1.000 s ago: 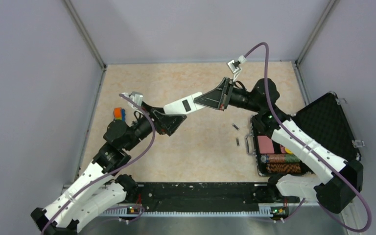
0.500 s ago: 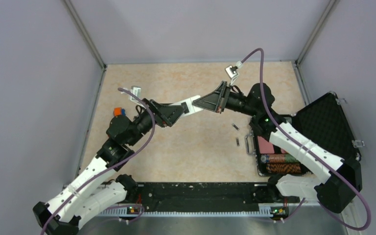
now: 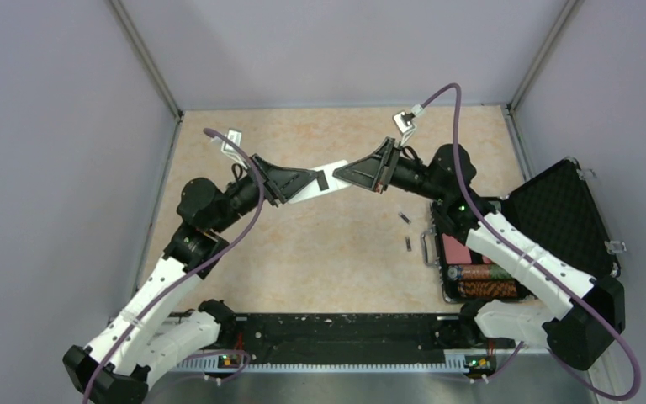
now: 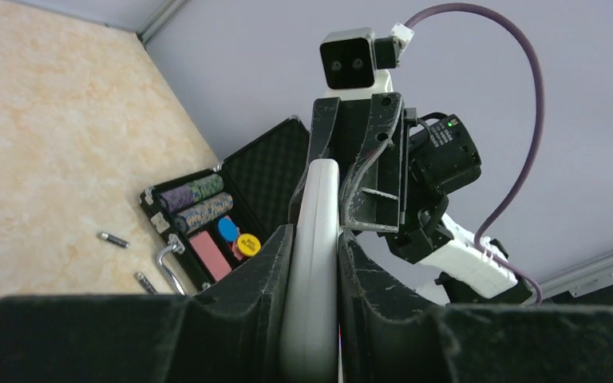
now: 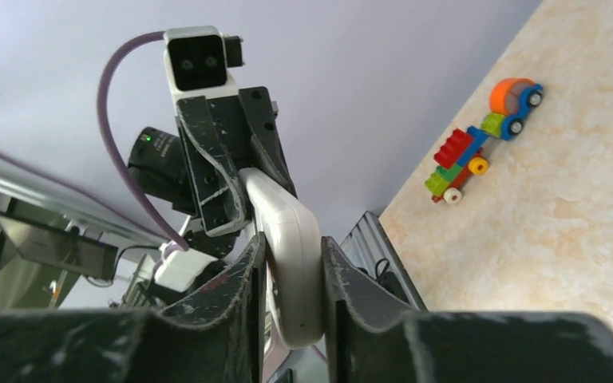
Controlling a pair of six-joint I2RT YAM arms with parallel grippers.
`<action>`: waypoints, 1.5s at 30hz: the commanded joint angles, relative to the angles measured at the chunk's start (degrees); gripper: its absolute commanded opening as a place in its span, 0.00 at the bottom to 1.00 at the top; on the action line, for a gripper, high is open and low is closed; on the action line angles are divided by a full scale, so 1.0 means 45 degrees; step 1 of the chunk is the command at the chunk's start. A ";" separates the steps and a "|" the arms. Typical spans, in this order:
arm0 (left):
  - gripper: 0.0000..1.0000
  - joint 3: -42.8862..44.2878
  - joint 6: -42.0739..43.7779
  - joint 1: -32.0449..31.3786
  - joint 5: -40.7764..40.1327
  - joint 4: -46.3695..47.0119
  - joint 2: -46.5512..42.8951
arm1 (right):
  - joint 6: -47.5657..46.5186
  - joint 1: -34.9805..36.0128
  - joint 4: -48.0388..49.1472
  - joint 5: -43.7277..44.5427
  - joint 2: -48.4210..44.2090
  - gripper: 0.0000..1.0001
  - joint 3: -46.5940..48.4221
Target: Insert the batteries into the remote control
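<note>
My left hand (image 3: pixel 301 183) is clamped on one end of the remote (image 4: pixel 317 207), fingers (image 4: pixel 263 279) pressed flat to its sides. My right hand (image 3: pixel 346 173) pinches the other end the same way, so the white bar hangs between my two hands, well above the bench (image 3: pixel 303 252). From above, the dark recess on the remote faces up in the gap between my hands. I judge that is the reason for the double grip: it steadies the bar and turns the battery bay to where I can reach it. The two batteries (image 3: pixel 404 218) (image 3: pixel 407 244) lie on the bench below and nearer than my right hand, just beside the open case (image 3: pixel 563 202). Neither is in a hand, so one hand will have to let go to fetch them.
</note>
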 commanded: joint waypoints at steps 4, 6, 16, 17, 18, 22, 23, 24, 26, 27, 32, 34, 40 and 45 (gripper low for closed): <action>0.00 0.1227 0.0968 0.1614 0.3698 -0.1085 0.0806 | -0.1385 0.0178 -0.1992 0.0030 0.0027 0.30 0.0519; 0.00 0.1546 0.1227 0.1800 0.4278 -0.1480 0.0933 | -0.1395 0.0179 -0.1949 -0.0094 0.0104 0.33 0.0489; 0.00 0.1718 0.0363 0.2458 0.5730 -0.0711 0.1070 | -0.1074 0.0179 -0.0919 -0.0987 0.0415 0.29 -0.0065; 0.00 0.1710 0.0177 0.2538 0.5871 -0.0570 0.1096 | -0.1080 0.0183 -0.0874 -0.1041 0.0435 0.24 -0.0130; 0.00 0.1709 0.0012 0.2618 0.6001 -0.0419 0.1134 | -0.1069 0.0179 -0.0868 -0.1065 0.0434 0.18 -0.0196; 0.00 0.1962 -0.0140 0.3025 0.6478 -0.0541 0.1228 | -0.1122 0.0160 -0.0709 -0.1078 0.0279 0.04 -0.0459; 0.00 0.2131 -0.0001 0.3170 0.6560 -0.0867 0.1253 | -0.1140 0.0159 -0.0560 -0.1167 0.0221 0.03 -0.0552; 0.00 0.2314 0.0283 0.3352 0.6643 -0.1315 0.1273 | -0.1113 0.0149 -0.0382 -0.1300 0.0180 0.01 -0.0605; 0.00 0.2600 0.0891 0.3544 0.6694 -0.2183 0.1244 | -0.1211 0.0139 -0.0336 -0.1461 0.0120 0.00 -0.0590; 0.00 0.2687 0.1144 0.3628 0.6826 -0.2424 0.1230 | -0.1278 0.0132 -0.0406 -0.1466 0.0091 0.00 -0.0541; 0.00 0.2723 0.1694 0.3857 0.6980 -0.3203 0.1229 | -0.1463 0.0080 -0.0866 -0.1299 0.0149 0.09 -0.0251; 0.00 0.2629 0.1958 0.3857 0.6807 -0.3428 0.1266 | -0.1385 0.0080 -0.1026 -0.1125 0.0270 0.19 -0.0084; 0.00 0.2145 0.2510 0.3857 0.6107 -0.3779 0.1486 | -0.1060 0.0156 -0.1692 -0.0365 0.0826 0.35 -0.0005; 0.00 0.1713 0.2927 0.3857 0.5852 -0.3688 0.1738 | -0.1047 0.0209 -0.2010 0.0088 0.1337 0.36 -0.0136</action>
